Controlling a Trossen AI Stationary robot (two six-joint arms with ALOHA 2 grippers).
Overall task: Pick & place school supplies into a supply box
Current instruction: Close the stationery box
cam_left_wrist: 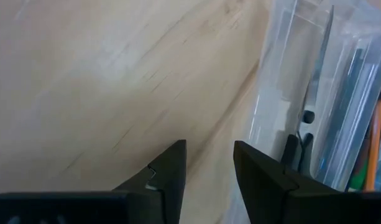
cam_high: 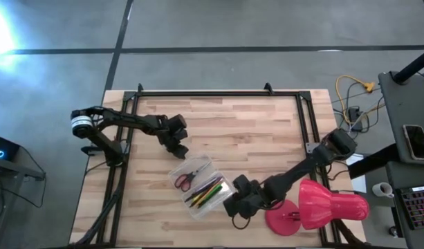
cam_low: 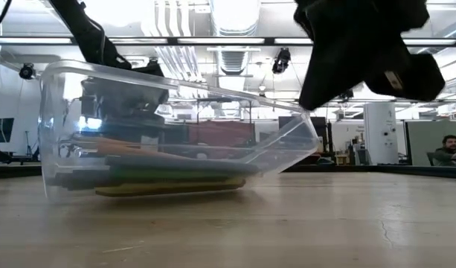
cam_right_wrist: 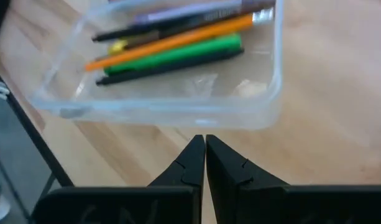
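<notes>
The clear supply box (cam_high: 200, 185) rests on its base on the wooden table. Inside it lie red-handled scissors (cam_high: 184, 180) and several pens and pencils (cam_high: 206, 192), which show green, orange, yellow and dark in the right wrist view (cam_right_wrist: 171, 46). My left gripper (cam_high: 178, 147) hovers open and empty just beyond the box's far-left side, with bare wood between its fingers (cam_left_wrist: 209, 146) and the box wall (cam_left_wrist: 283, 93) beside them. My right gripper (cam_high: 236, 207) is shut and empty at the box's near-right long wall (cam_right_wrist: 204, 138). My right gripper's shut fingertips hang above and just outside the box's near-right long wall (cam_right_wrist: 202, 122), slanting down from the table's near right.
A big pink-red lamp (cam_high: 326, 206) lies at the near right corner, close behind my right arm. A black frame (cam_high: 218, 93) runs along the table's far and side edges. Bare wood (cam_high: 253, 138) lies beyond the box toward the far right.
</notes>
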